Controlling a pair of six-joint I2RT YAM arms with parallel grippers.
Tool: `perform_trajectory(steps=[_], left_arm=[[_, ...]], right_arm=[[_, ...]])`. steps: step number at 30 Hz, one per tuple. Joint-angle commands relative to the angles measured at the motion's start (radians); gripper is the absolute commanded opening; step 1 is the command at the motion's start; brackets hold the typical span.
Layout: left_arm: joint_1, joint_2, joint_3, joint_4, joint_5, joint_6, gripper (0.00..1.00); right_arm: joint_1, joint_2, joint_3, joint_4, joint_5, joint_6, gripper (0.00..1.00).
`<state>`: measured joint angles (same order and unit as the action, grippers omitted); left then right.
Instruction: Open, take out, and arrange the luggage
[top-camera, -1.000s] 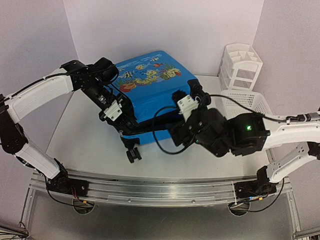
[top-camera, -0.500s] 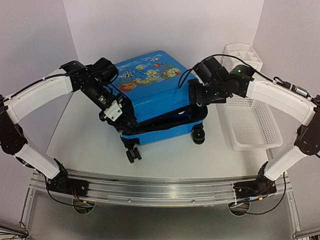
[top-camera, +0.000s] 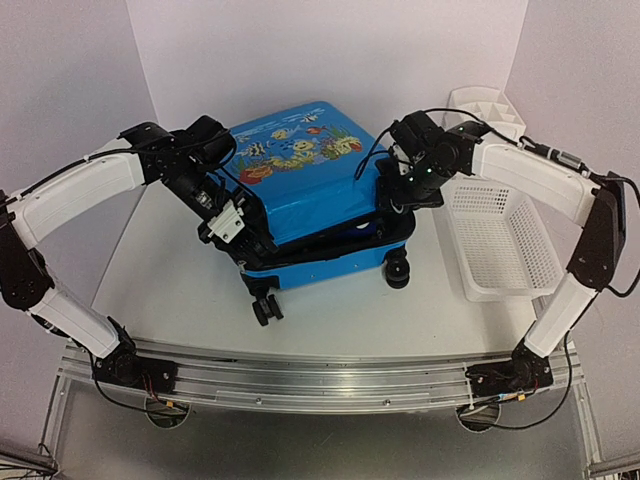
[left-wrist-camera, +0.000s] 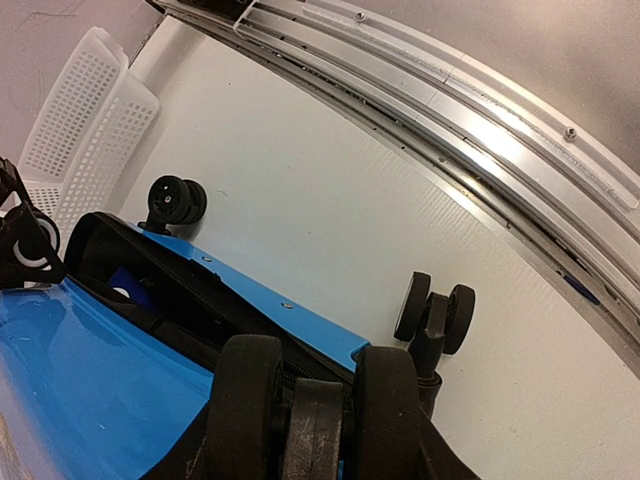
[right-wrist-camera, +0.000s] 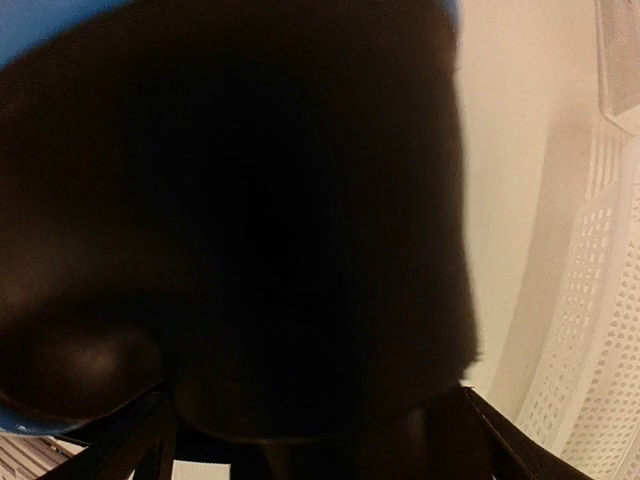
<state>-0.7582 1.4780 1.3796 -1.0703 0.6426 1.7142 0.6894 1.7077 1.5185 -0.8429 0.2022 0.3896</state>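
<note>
The luggage (top-camera: 300, 170), a bright blue fish-print suitcase, lies flat mid-table with its lid slightly raised, showing a dark gap along the front. My left gripper (top-camera: 238, 232) is at the lid's near-left corner, shut on the lid's black twin caster wheel (left-wrist-camera: 385, 410), which hides the fingertips. The lower shell's casters (left-wrist-camera: 435, 310) rest on the table. My right gripper (top-camera: 393, 192) is pressed against the luggage's right side. In the right wrist view a black part (right-wrist-camera: 250, 200) fills the frame, and the jaws stand wide apart on either side of it.
A white mesh basket (top-camera: 510, 250) sits right of the luggage, partly beneath the right arm. A white drawer organizer (top-camera: 490, 115) stands at the back right. The metal rail (top-camera: 320, 375) runs along the near edge. Walls close in the table on three sides.
The right arm swung from the front centre up to the luggage's right side. The left gripper and the lid have stayed still.
</note>
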Motion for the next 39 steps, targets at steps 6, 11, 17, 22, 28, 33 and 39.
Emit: perform_trajectory(steps=[6, 11, 17, 22, 28, 33, 39], left_arm=[[0.010, -0.052, 0.010, -0.074, 0.086, -0.103, 0.00], [0.011, -0.102, -0.037, -0.007, 0.062, -0.147, 0.00], [0.028, -0.146, -0.082, 0.063, 0.004, -0.191, 0.00], [0.106, -0.150, -0.073, 0.120, -0.045, -0.212, 0.04], [0.185, -0.181, -0.069, 0.140, -0.112, -0.226, 0.59], [0.216, -0.233, -0.044, 0.072, -0.133, -0.236, 0.99], [0.218, -0.301, 0.006, 0.045, -0.123, -0.355, 1.00]], right_arm=[[-0.011, 0.089, 0.083, -0.018, -0.073, -0.086, 0.63], [-0.011, 0.078, 0.096, -0.017, -0.014, -0.053, 0.26], [0.014, 0.014, 0.138, -0.019, 0.069, -0.034, 0.00], [0.110, -0.005, 0.166, -0.018, 0.140, -0.006, 0.00], [0.253, 0.027, 0.234, -0.019, 0.223, 0.073, 0.00], [0.359, 0.088, 0.370, -0.026, 0.309, 0.082, 0.00], [0.441, 0.175, 0.588, -0.029, 0.403, 0.067, 0.00]])
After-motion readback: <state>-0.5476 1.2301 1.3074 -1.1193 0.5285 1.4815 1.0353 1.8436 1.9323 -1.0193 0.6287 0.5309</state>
